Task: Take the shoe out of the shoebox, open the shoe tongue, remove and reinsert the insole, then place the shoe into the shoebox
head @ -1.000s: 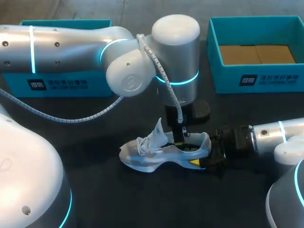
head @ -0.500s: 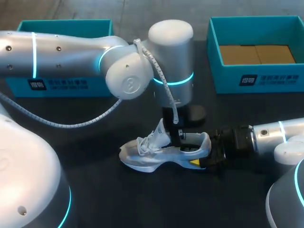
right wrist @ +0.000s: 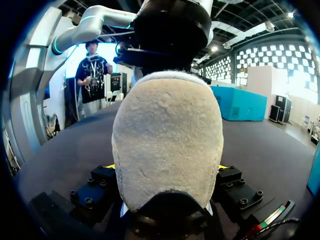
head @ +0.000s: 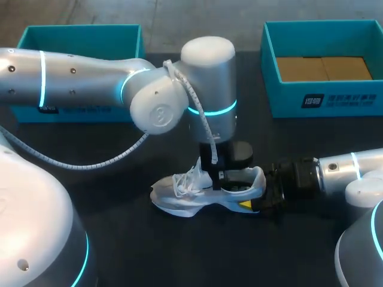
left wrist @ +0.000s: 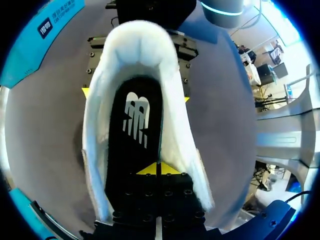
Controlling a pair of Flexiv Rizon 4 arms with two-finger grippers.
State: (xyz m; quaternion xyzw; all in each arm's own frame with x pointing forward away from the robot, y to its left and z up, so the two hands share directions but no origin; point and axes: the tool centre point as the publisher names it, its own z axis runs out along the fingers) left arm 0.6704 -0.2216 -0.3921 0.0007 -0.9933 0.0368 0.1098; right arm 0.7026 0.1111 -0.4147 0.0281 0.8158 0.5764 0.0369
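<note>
White shoe (head: 197,200) stands on the dark counter (head: 119,239), the right pincer (head: 266,194) clamping its heel from both sides, likely to steady it while the left pincer (left wrist: 157,169), tips pressed together, hangs inside the opening over the black insole (left wrist: 135,125), though a grip on it cannot be confirmed.

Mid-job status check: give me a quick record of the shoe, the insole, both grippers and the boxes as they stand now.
shoe: white shoe resting on its sole on the table, outside both boxes
insole: black insole lying inside the shoe
left gripper: left gripper down in the shoe's opening, tips together over the insole
right gripper: right gripper clamped on the shoe's heel from both sides
boxes: right box open, brown bottom showing; left box behind my left arm
</note>
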